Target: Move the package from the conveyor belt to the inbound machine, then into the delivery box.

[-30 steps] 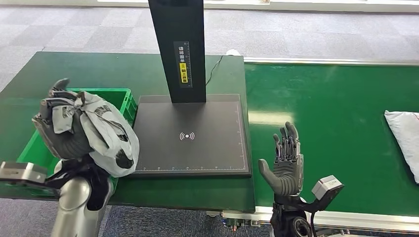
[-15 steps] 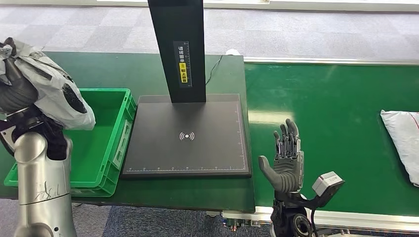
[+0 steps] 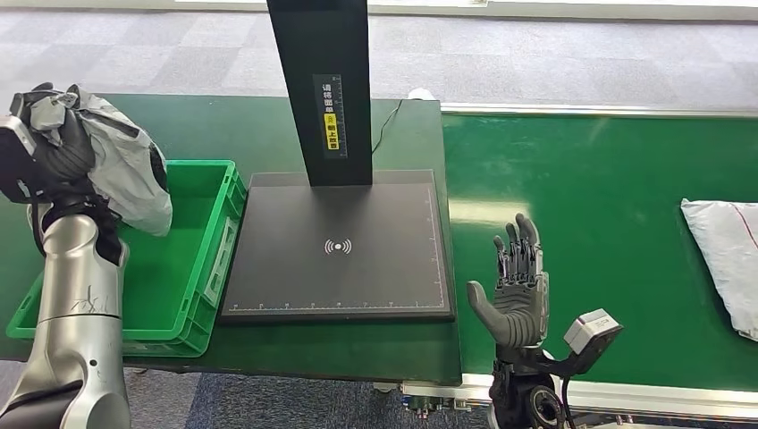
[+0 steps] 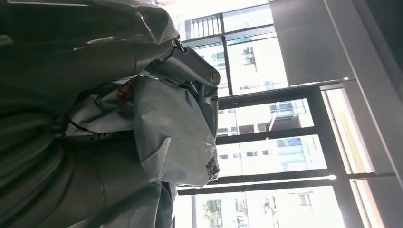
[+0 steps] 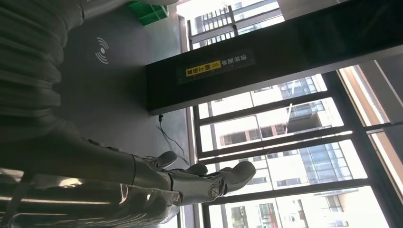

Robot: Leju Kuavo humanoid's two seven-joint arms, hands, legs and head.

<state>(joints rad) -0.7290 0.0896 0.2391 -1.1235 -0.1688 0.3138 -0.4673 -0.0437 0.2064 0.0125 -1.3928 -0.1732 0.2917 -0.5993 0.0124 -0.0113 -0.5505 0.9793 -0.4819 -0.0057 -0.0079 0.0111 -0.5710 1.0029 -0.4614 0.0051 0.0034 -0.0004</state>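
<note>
The left hand [image 3: 49,147] is wrapped tight around a crumpled grey bag [image 3: 125,170], holding it up in the air over the far left corner of the green bin [image 3: 192,286]. The bag hangs down from the fingers and its lower end dangles just above the bin's inside, not touching the bottom as far as I can tell. In the left wrist view the bag [image 4: 166,128] bunches up around the fingers and hides most of them.

The right hand [image 3: 517,290] is held upright with the palm facing up and the fingers spread, nothing in it. It sits near the front edge of the conveyor belt [image 3: 590,197], just past the right front corner of the black scanner pad [image 3: 340,246]. From the right wrist view the fingers [image 5: 209,183] stick out straight.

The scanner pad sits on the dark green table [image 3: 223,134], pushed up next to the bin, with a black post [image 3: 322,89] rising from its back edge. A second white package [image 3: 724,259] lies at the right edge of the belt, well apart from both hands.
</note>
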